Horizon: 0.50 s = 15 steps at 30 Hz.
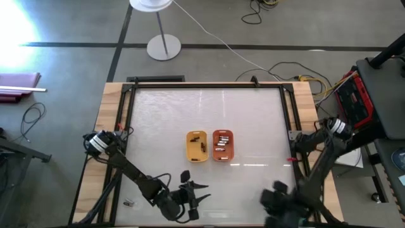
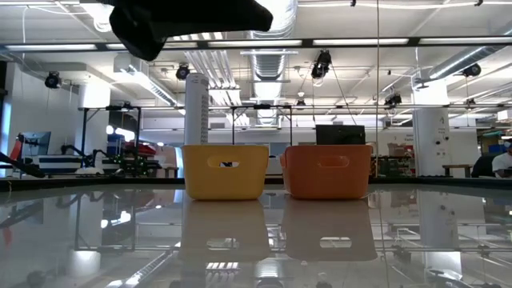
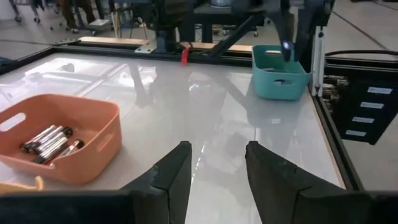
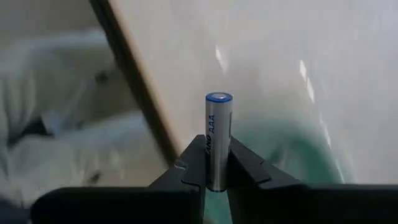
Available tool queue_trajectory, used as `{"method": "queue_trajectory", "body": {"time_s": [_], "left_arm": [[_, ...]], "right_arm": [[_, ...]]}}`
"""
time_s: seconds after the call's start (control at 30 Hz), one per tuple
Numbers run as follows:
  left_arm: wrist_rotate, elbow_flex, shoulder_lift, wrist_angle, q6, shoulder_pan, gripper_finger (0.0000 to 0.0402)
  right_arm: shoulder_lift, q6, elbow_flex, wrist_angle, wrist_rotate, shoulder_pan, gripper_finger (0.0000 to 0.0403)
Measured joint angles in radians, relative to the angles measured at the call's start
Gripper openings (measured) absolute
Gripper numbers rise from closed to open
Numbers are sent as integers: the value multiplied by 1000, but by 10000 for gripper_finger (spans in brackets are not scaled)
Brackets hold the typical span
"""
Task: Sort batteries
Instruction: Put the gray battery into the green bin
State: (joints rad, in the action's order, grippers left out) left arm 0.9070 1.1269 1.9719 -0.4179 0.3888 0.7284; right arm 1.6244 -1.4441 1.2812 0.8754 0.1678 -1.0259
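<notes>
Right gripper (image 4: pixel 217 163) near the table's front-right corner is clamped on an upright AAA battery (image 4: pixel 218 140), probably for a clean drop; left gripper (image 3: pixel 216 163) waits empty, fingers apart, by the front edge, clear of the orange tray (image 3: pixel 59 140).

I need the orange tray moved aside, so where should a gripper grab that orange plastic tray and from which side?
Grip one end wall of the orange plastic tray from above, near the handle slot: the rim is thin, the tray stands upright, and the batteries lie low inside.
</notes>
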Motion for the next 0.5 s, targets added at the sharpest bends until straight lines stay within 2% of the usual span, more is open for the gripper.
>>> {"method": "queue_trajectory", "body": {"time_s": [0.17,0.3,0.5], "left_arm": [[0,60,38,-7,-41,-1,132],[-2,123,59,-8,-77,11,132],[-9,232,97,23,-136,34,132]], "right_arm": [[40,-190,4,18,-205,-91,29],[54,-258,-1,74,-265,-106,29],[54,-259,-59,93,-301,-90,29]]}}
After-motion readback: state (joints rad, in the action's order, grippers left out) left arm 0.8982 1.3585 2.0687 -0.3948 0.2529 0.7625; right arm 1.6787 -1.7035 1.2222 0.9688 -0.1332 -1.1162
